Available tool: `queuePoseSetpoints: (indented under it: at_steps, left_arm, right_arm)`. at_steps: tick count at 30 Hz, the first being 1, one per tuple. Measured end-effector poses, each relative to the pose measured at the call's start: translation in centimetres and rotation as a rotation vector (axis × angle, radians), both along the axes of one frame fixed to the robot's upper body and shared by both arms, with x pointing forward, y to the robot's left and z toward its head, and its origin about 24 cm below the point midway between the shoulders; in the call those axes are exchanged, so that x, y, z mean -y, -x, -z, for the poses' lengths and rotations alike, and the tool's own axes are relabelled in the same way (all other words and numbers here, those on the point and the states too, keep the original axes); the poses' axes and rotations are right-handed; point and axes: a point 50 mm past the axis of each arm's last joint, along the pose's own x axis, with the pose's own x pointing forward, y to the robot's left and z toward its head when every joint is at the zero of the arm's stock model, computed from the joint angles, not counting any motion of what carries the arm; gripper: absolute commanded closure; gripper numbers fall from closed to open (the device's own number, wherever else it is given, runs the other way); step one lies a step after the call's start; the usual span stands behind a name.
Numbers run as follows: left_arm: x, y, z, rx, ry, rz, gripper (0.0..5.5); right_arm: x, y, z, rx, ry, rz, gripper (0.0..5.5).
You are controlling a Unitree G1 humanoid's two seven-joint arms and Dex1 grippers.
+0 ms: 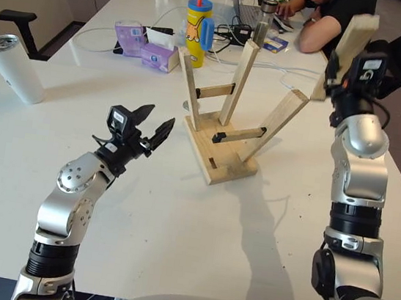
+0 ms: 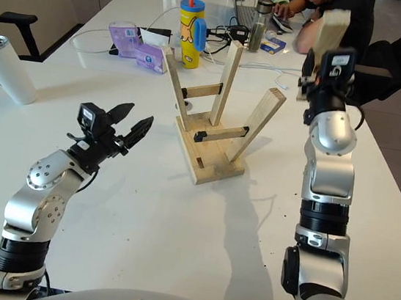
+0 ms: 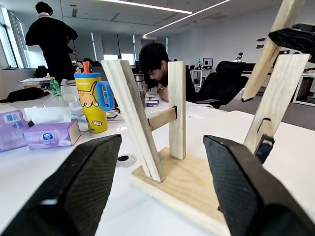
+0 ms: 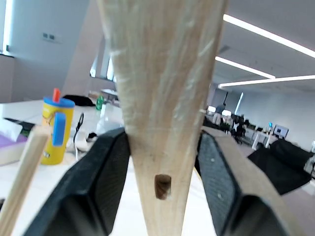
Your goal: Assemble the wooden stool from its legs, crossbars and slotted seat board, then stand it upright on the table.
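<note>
Stool [image 2: 213, 165]: part-built, upside down near the middle of the surface [image 1: 174, 235]; seat board [image 1: 221, 169] lying flat, three legs pointing up.
Legs fitted: left leg [image 1: 193, 90], middle leg [image 1: 240, 81], right leg [image 1: 281, 124]; all splayed outward, none plumb.
Crossbars: upper crossbar [image 1: 216, 91] bridging the left and middle legs; lower crossbar [image 1: 243, 134] running from the right leg toward the board's near side, dark-tipped at that end.
Fourth leg [image 1: 356, 37]: raised high, right of the stool and well apart from it; pinched between the right jaws, most of its length sticking up beyond them; small hole [image 4: 162, 186] facing the wrist camera.
Left jaws: spread wide, empty, hovering left of the board and aimed at it, touching nothing.
Empty socket: probably the dark slot [image 1: 214, 159] near the board's front edge; too small to confirm.
Stage: judged late in assembly; one leg unfitted, standing upright not yet done.
Risk, sliding: board unbraced, so likely to skate or tilt under a downward push.
Risk, misfit: slot and crossbar tip to meet together; jamming, or popping the lower crossbar out, if angled wrong.
Risk, pivot: long leg gripped at one spot, apt to swing within the jaws on contact.
Risk, knock: leaning legs judged loosely seated; easily toppled by a sweeping arm.
Nearby: yellow cup [image 1: 197, 24] and tissue packs [image 1: 144, 46] behind the stool; white tumbler [image 1: 15, 66] far left.
</note>
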Motion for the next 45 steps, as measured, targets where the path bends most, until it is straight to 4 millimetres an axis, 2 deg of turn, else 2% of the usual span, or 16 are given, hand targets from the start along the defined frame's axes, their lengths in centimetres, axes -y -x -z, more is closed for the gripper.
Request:
queuePoseSetpoints:
  at_steps: [5,8,10,13,17,19,26,33,37,41,43,45]
  left_arm:
    - [1.3,-0.2,-4.7,0.123,0.142,0.091,2.41]
    - [2.4,0.1,-7.4,0.205,0.193,0.166,2.41]
    - [3.0,0.1,-9.0,0.258,0.174,0.198,2.41]
    - [3.6,0.1,-9.9,0.302,0.117,0.211,2.41]
    - [5.0,0.0,-11.0,0.409,-0.024,0.216,2.41]
    - [5.3,-0.3,-10.6,0.414,-0.064,0.204,2.41]
    - [5.8,-1.0,-10.4,0.476,-0.156,0.14,2.41]
    - [5.9,-1.7,-10.8,0.506,-0.129,0.102,2.41]
    - [6.0,-1.7,-11.2,0.526,-0.116,0.104,3.0]
    - [6.0,-1.8,-11.2,0.536,-0.123,0.096,4.07]
    - [5.9,-1.8,-11.2,0.541,-0.127,0.093,4.4]
    - [6.0,-1.8,-11.1,0.545,-0.134,0.098,4.47]
  right_arm:
    - [-3.8,1.7,-6.1,0.239,0.094,-0.219,3.47]
    - [-6.0,2.8,-7.5,0.276,0.152,-0.393,3.47]
    - [-8.0,3.3,-7.1,0.252,0.232,-0.522,3.47]
    - [-9.4,3.8,-6.4,0.217,0.283,-0.604,3.47]
    - [-11.5,3.6,-2.9,0.059,0.267,-0.708,3.47]
    - [-11.9,3.6,-2.2,0.024,0.247,-0.721,3.47]
    - [-12.3,3.8,-2.0,0.012,0.24,-0.727,3.47]
    - [-13.2,4.4,-1.1,-0.01,0.241,-0.773,3.47]
    - [-13.4,4.5,-0.8,-0.028,0.241,-0.783,3.47]
    - [-13.4,4.5,-0.5,-0.045,0.234,-0.785,3.47]
    - [-13.5,4.6,-0.5,-0.048,0.229,-0.788,3.47]
    - [-13.6,4.6,-0.5,-0.05,0.224,-0.791,3.47]
